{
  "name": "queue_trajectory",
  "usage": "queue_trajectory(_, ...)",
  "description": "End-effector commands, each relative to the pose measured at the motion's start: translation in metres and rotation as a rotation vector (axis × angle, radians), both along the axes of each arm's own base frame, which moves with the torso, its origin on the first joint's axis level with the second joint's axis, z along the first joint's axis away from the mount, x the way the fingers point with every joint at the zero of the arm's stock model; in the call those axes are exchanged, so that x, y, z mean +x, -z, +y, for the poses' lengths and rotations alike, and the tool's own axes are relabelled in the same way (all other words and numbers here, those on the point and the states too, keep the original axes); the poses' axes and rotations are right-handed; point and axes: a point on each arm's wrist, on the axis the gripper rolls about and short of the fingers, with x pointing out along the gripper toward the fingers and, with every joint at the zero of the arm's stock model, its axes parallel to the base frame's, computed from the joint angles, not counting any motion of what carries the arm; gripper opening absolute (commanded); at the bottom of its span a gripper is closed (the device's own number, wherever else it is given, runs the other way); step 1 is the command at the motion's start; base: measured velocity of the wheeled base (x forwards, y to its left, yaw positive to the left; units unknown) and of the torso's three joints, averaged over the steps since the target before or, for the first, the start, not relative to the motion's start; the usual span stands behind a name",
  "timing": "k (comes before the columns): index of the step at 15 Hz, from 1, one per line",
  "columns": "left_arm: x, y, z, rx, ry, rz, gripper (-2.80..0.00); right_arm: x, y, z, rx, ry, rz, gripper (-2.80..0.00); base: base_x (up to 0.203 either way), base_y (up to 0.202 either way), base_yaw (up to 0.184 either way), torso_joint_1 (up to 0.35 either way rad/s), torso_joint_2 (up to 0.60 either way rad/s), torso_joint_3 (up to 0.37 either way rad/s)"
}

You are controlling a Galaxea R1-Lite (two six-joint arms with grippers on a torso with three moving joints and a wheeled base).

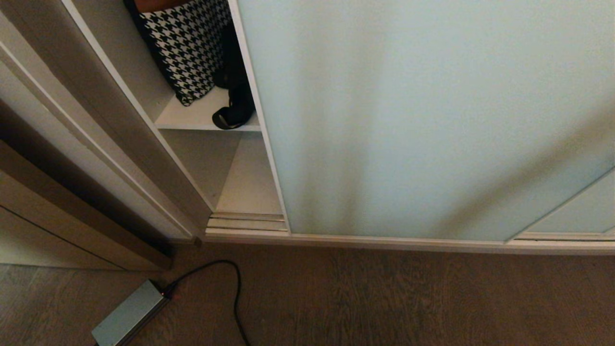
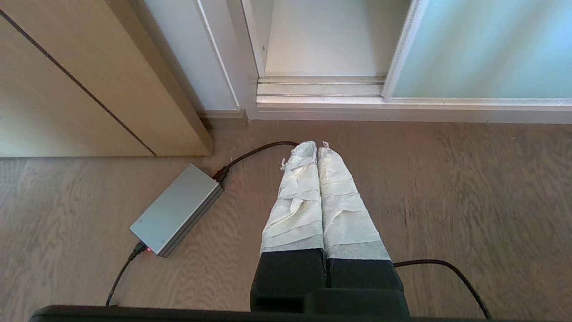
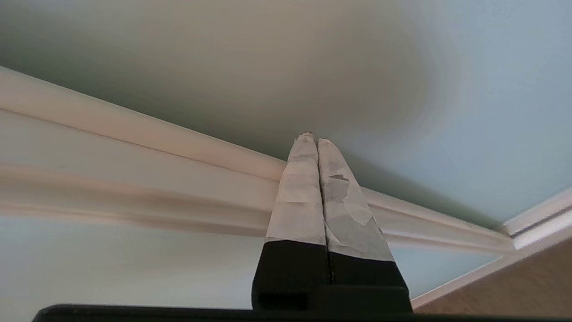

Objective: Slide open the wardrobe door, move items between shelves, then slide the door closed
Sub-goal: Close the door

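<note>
The sliding wardrobe door (image 1: 408, 120), a mint frosted panel, covers most of the wardrobe and leaves a narrow gap at its left edge. In that gap a houndstooth cushion (image 1: 185, 48) and a black bag (image 1: 235, 101) sit on an off-white shelf (image 1: 192, 117), above a bare lower shelf (image 1: 250, 187). Neither arm appears in the head view. My right gripper (image 3: 314, 139) is shut and holds nothing, its tips close to the door's glass (image 3: 469, 89) beside a cream frame strip (image 3: 134, 134); I cannot tell if they touch. My left gripper (image 2: 316, 145) hangs shut and holds nothing above the floor.
A grey power brick (image 1: 127, 315) with a black cable (image 1: 230, 278) lies on the wood floor in front of the gap, also seen as the brick (image 2: 176, 210) left of my left gripper. A ridged floor track (image 1: 247, 222) runs along the wardrobe base. A wooden panel (image 1: 72, 211) stands at the left.
</note>
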Motion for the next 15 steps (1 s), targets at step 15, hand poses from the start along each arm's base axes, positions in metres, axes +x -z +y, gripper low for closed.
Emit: queue_trajectory(15,0.000,0.000,0.000,0.000,0.000,0.001,-2.80,-0.019,-0.022,0.099,-0.087,-0.158,-0.099,-2.80,0.000,0.000,0.000,0.000,0.00,0.000)
